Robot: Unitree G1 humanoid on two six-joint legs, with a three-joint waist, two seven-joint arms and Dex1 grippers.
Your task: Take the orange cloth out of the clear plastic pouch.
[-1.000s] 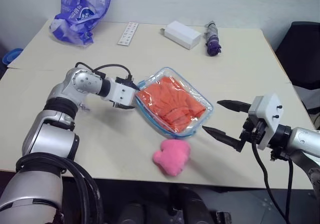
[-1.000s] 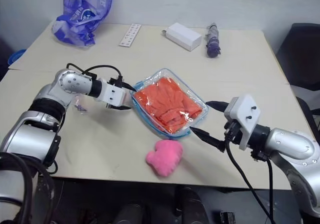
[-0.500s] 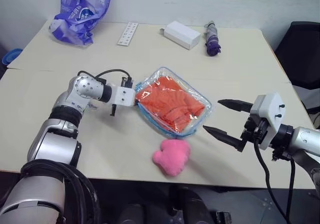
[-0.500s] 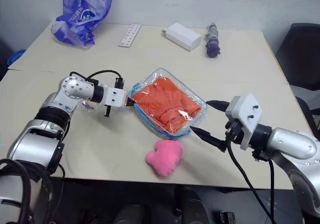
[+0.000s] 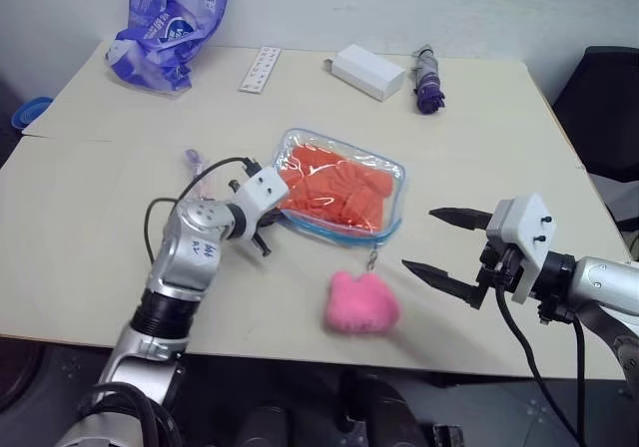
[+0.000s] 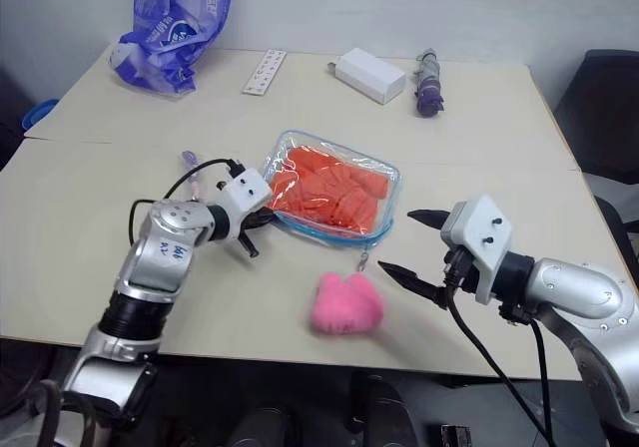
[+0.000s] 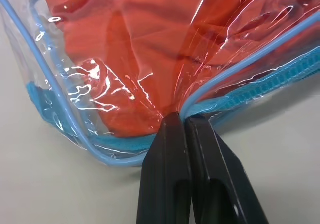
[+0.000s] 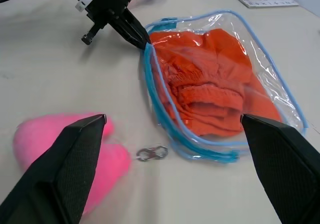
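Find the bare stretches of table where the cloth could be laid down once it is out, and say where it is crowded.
Bare table lies right of the clear plastic pouch, before the white box and purple item. Another stretch runs left of the left gripper. Crowded: between the pouch, pink plush and open right gripper.
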